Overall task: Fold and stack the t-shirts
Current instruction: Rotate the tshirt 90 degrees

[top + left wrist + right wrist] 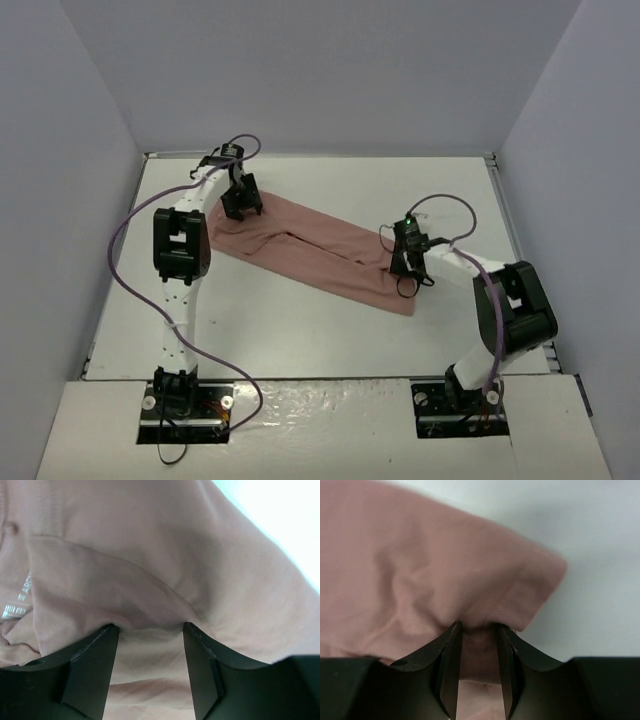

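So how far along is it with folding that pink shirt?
Partly done: the t-shirt already lies as a long narrow strip on the table. In hand: the left gripper and right gripper each seem to pinch one end. Still to do: folding the strip shorter; I see no stack yet.

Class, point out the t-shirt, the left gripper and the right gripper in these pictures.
t-shirt (pixel 310 252), top view, middle of the cloth.
left gripper (pixel 148 628), left wrist view, midway between its fingertips.
right gripper (pixel 479 626), right wrist view, midway between its fingertips.
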`<act>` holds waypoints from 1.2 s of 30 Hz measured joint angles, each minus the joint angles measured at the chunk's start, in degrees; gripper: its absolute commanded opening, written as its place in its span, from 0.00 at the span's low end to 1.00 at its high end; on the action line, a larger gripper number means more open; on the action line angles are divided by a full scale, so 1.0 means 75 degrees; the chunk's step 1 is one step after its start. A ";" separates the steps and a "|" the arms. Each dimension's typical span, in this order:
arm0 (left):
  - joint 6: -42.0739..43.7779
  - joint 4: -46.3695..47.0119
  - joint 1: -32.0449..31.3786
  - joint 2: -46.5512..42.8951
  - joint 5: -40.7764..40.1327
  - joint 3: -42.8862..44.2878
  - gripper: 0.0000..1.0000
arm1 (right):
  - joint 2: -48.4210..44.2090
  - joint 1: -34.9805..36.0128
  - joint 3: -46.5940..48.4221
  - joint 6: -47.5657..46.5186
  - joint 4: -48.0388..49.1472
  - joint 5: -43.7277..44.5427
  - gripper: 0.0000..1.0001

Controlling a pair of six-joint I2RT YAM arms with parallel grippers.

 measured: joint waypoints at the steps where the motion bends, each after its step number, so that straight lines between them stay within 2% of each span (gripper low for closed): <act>1: 0.0035 -0.0007 -0.0035 0.0261 -0.0004 0.0447 0.51 | -0.0283 0.0344 -0.0296 0.0246 -0.0042 0.0053 0.31; 4: 0.0146 -0.0159 -0.0172 0.1176 0.0015 0.2039 0.51 | -0.1066 0.1820 -0.1062 0.1219 -0.0099 0.0235 0.31; 6: 0.0214 -0.0063 -0.0294 0.1727 0.0063 0.2975 0.52 | -0.1459 0.3194 -0.1365 0.2026 -0.0237 0.0247 0.31; 10: 0.0246 0.0053 -0.0678 0.2960 0.0276 0.5101 0.52 | -0.1592 0.5621 -0.1287 0.3324 -0.0637 0.0040 0.32; 12: 0.0270 0.0320 -0.0889 0.3200 0.0414 0.5458 0.53 | -0.1535 0.6322 -0.0993 0.3620 -0.1010 0.0081 0.32; 14: 0.0313 0.0645 -0.1132 0.3150 0.0553 0.5293 0.56 | -0.1437 0.6661 -0.0583 0.3721 -0.1351 0.0154 0.32; 17: 0.0474 0.1050 -0.1502 0.2653 0.0672 0.4423 0.60 | -0.1340 0.6765 0.0103 0.3633 -0.1763 0.0395 0.33; 20: 0.0711 0.1137 -0.1780 0.1668 0.0580 0.3149 0.63 | -0.1367 0.6579 0.0656 0.3289 -0.2041 0.0694 0.34; 24: 0.1013 0.1173 -0.1839 -0.0524 0.0023 0.0963 0.64 | -0.1479 0.5600 0.1054 0.2653 -0.2167 0.0815 0.34; 30: 0.0964 0.1516 -0.1460 -0.4072 -0.0428 -0.2166 0.64 | -0.1530 0.4021 0.1356 0.1735 -0.2355 0.0839 0.35; 33: 0.0753 0.1447 -0.1354 -0.5574 -0.0382 -0.3876 0.64 | -0.1436 0.3778 0.1418 0.1496 -0.2443 0.0780 0.34; 36: 0.0474 0.1340 -0.1537 -0.6307 -0.0261 -0.5137 0.64 | -0.0949 0.3787 0.1612 0.1327 -0.2427 0.0649 0.34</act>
